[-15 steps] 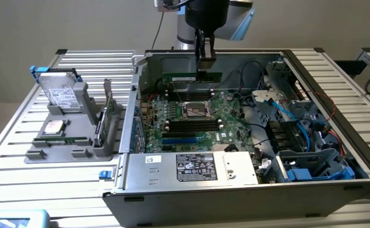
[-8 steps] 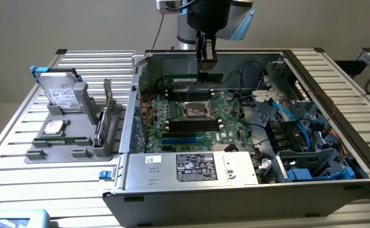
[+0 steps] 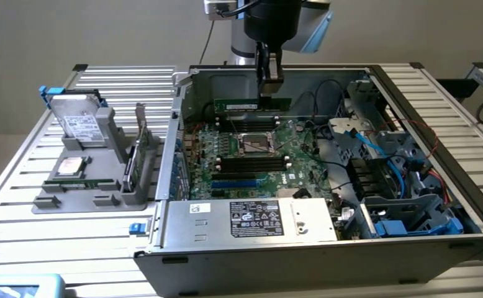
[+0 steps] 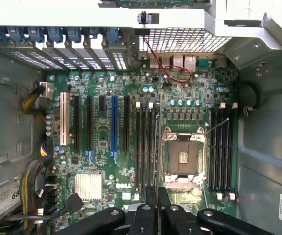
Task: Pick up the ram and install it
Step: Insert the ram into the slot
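Exterior view
Tool: the tool (image 3: 269, 92) hangs from the arm over the open computer case (image 3: 308, 248), its fingers closed tight on the top edge of the ram (image 3: 241, 106).
Ram: held level and on edge, clear of the board, above the far side of the motherboard (image 3: 225, 149), just behind the CPU socket (image 3: 256, 144).
Memory slots: the black memory slots (image 3: 254, 164) lie on the near and far sides of the socket, apart from the ram.
Surface: the slatted metal surface (image 3: 26, 205) carries the case and, to the exterior view's left, a grey holder (image 3: 67, 202).
Holder: a hard drive (image 3: 80, 124) stands at its back, an expansion card (image 3: 139, 146) stands on edge at its side, and a second green stick (image 3: 80, 184) lies along its front.

Wrist view
Board: seen straight down, with the socket's metal frame open and long black slots on both sides of it.
Tool: its two dark fingers sit close together at the picture's edge, near the socket and the slots beside it.
Ram: pinched between those fingers and seen edge-on, so it is hard to make out.
Other parts: a blue slot (image 4: 114, 122), a silver heat sink (image 4: 88, 186) and a looped red wire (image 4: 173, 73).
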Controlling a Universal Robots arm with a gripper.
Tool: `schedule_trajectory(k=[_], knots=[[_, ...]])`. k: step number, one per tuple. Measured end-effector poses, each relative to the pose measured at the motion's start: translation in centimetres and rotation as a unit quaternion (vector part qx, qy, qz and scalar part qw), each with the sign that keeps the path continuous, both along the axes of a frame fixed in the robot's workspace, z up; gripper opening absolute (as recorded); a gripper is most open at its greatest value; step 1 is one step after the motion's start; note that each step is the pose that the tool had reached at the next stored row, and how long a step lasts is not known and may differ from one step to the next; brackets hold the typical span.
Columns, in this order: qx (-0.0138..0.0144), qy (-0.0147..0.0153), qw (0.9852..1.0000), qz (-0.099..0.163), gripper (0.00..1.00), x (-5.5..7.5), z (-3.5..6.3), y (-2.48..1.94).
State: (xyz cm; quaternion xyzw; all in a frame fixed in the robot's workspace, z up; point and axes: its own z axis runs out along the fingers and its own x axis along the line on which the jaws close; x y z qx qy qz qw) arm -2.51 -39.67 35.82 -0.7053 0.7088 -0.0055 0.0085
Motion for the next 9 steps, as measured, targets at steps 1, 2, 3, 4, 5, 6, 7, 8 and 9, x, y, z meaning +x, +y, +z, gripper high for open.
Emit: schedule_trajectory(k=[1, 2, 3, 4, 5, 6, 7, 8, 9], knots=[[-0.0013, 0.0000, 1.0000, 0.000, 0.13, 0.0, -0.15, 0.01], [-0.0021, 0.0000, 1.0000, 0.000, 0.13, 0.0, -0.28, 0.02], [-0.0029, 0.0000, 1.0000, 0.000, 0.13, 0.0, -0.45, 0.03], [-0.0035, 0.0000, 1.0000, 0.000, 0.13, 0.1, -0.60, 0.03], [-0.0039, 0.0000, 1.0000, 0.000, 0.13, 0.1, -0.75, 0.03], [-0.0042, 0.0000, 1.0000, 0.000, 0.13, 0.1, -0.91, 0.03], [-0.0046, 0.0000, 1.0000, 0.001, 0.13, 0.1, -1.05, 0.03], [-0.0051, 0.0000, 1.0000, 0.001, 0.13, 0.1, -1.19, 0.04], [-0.0058, 0.0001, 1.0000, 0.001, 0.13, 0.2, -1.31, 0.03]])
